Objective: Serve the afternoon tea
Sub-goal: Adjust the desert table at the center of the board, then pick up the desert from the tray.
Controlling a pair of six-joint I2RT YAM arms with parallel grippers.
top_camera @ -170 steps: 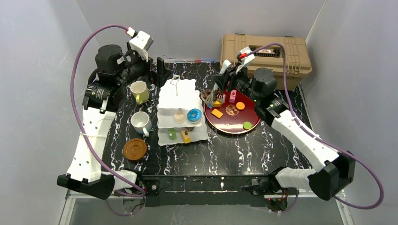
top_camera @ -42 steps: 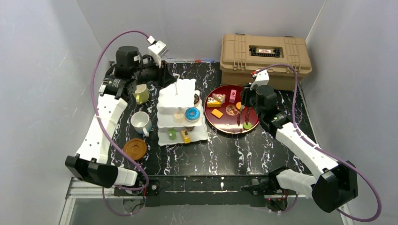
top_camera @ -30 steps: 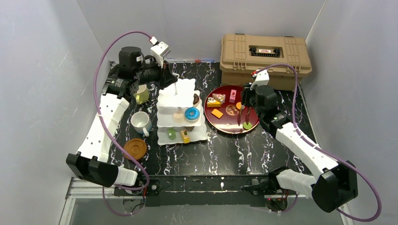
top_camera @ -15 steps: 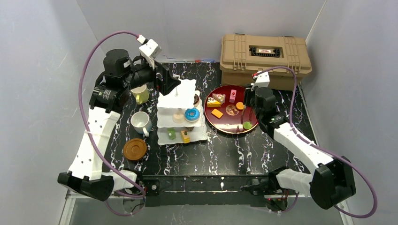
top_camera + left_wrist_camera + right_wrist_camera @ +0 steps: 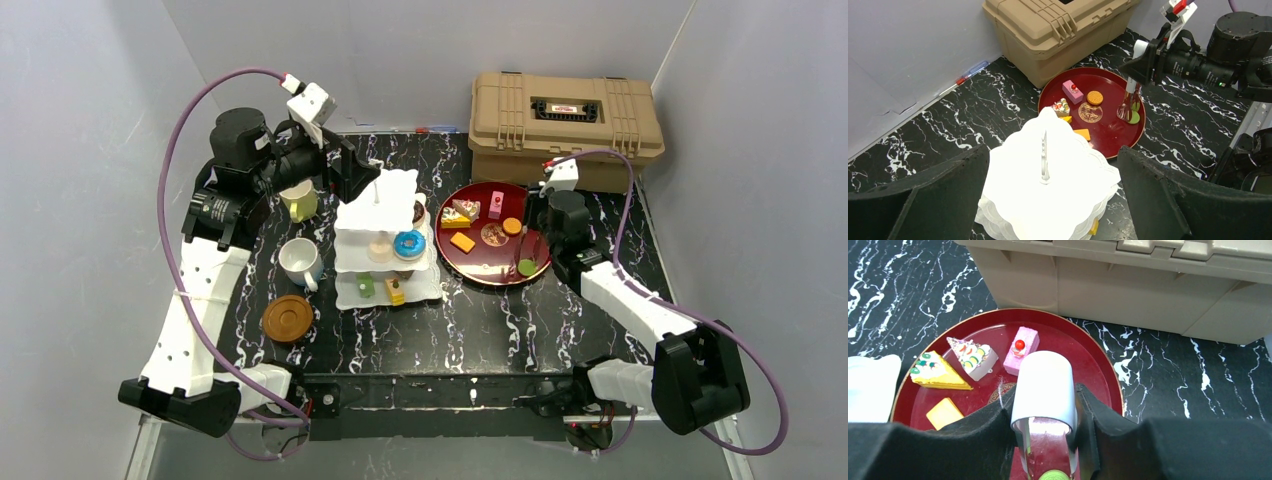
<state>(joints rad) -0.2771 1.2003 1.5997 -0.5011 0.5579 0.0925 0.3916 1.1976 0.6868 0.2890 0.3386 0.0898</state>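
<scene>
Cake stand (image 5: 395, 195), white and scalloped, three tiers: one, is standing left of centre on the black marbled table (image 5: 480, 330). Toy pastries on it, six showing from above: a blue doughnut (image 5: 411, 243), a cream piece (image 5: 380, 247) and a brown piece (image 5: 418, 211) are sitting on the middle tier. A green piece (image 5: 368, 287), a yellow piece (image 5: 396, 292) and a second brown piece (image 5: 404, 274) are sitting on the bottom tier. Mugs, two: the yellow-green mug (image 5: 298, 200) and the white mug (image 5: 298, 260) are standing upright to the left of the stand, the white one nearer the arm bases. Brown coaster (image 5: 287, 317): it is lying near the white mug, on the side toward the bases; whether it is one disc or a stack cannot be told. Red tray (image 5: 480, 268), one, is lying just right of the stand and is carrying six pastries: a yellow wedge (image 5: 938, 374), a white decorated wedge (image 5: 973, 356), a pink block (image 5: 1020, 352), a round biscuit (image 5: 1093, 97), an orange square (image 5: 944, 412) and a green disc (image 5: 525, 267). Tan case (image 5: 565, 115), one, is sitting behind the tray. Left gripper (image 5: 355, 175) is hanging over the stand's top tier with its jaws spread wide, gripping nothing. Right gripper (image 5: 1045, 410) is standing about half closed, clamping clear tongs (image 5: 1128, 102) by their white cap. The tong tips are resting at the green disc; whether they are pinching it cannot be told.
</scene>
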